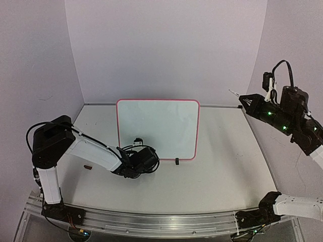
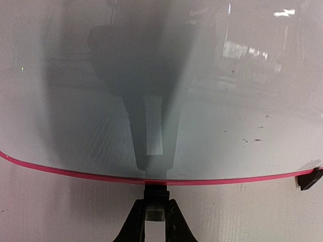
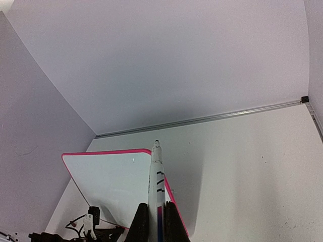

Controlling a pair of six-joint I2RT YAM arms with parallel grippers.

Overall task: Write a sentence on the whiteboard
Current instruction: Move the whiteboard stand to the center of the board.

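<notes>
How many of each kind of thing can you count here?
Robot arms: 2
Whiteboard: 1
Black clips: 2
Marker: 1
Small brown bit: 1
Total: 7

Whiteboard [image 1: 158, 128] stands mid-table — left gripper [image 1: 137, 145] at its lower edge; right gripper [image 1: 244, 99] raised, holding marker [image 1: 233, 93].

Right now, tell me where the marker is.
The marker is clamped in the right gripper, high at the top view's far right, clear of the whiteboard.
</notes>
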